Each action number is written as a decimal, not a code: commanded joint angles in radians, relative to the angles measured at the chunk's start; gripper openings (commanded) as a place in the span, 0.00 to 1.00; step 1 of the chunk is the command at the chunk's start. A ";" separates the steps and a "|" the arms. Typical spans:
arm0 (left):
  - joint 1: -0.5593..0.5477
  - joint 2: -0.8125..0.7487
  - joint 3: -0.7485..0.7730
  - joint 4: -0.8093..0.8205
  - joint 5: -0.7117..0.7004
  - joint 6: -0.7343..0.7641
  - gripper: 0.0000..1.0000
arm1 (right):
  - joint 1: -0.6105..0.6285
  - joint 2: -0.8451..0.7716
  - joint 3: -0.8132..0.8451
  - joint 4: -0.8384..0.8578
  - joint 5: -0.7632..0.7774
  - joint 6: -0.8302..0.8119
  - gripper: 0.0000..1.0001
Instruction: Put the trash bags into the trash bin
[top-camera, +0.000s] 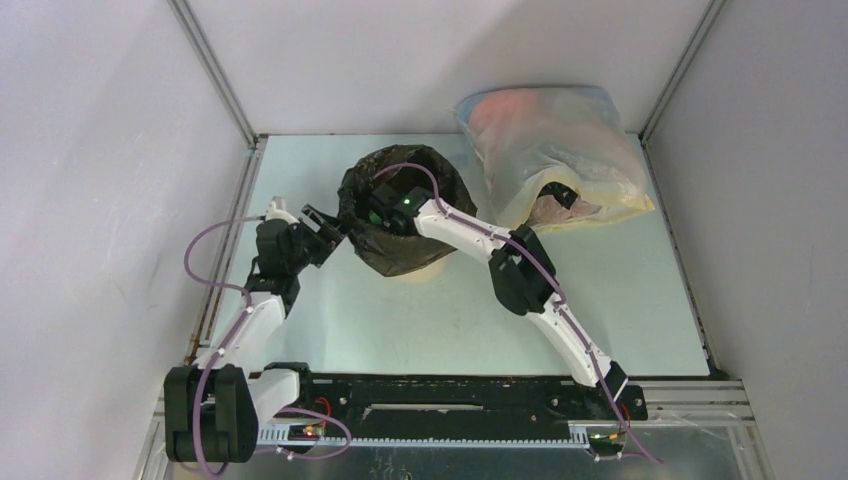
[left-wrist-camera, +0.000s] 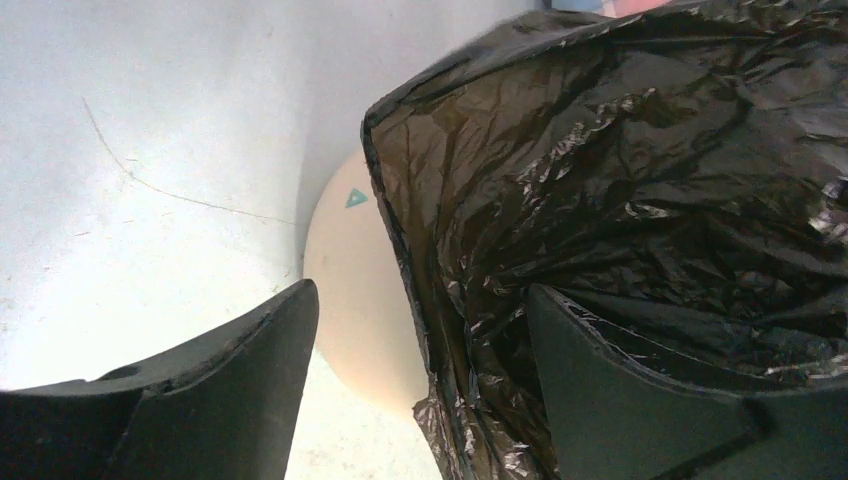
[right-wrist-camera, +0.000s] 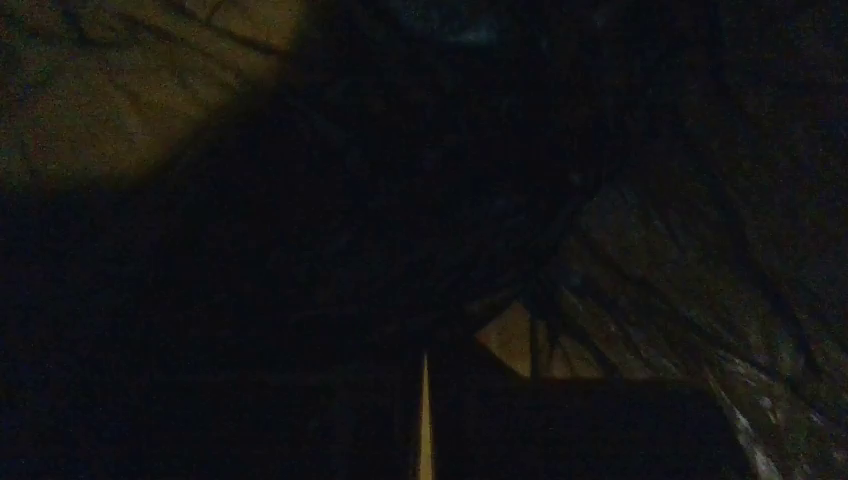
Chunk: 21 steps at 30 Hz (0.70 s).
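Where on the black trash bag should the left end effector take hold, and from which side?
Grip its left rim edge, coming from the left. There the black trash bag hangs as a thin loose fold outside the wall of the tan trash bin, right between the fingers of the open left end effector.

Translucent bag (top-camera: 560, 150) lies far right on the table (top-camera: 400, 325)

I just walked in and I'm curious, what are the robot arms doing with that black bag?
The black trash bag is draped over the tan trash bin. The right gripper, shut, reaches down inside the bag. The left gripper is open at the bag's left side, the bag's edge between its jaws but not pinched. A whitish bag lies at the back, untouched.
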 joint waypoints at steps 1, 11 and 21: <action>-0.038 0.009 0.041 0.030 0.018 0.003 0.82 | -0.008 -0.067 0.051 -0.031 -0.015 -0.006 0.00; -0.041 -0.006 0.032 0.010 0.004 0.021 0.83 | -0.193 -0.162 -0.087 0.010 0.193 0.117 0.00; -0.044 -0.019 0.035 0.006 0.004 0.015 0.83 | -0.157 -0.152 -0.040 -0.006 0.192 0.077 0.00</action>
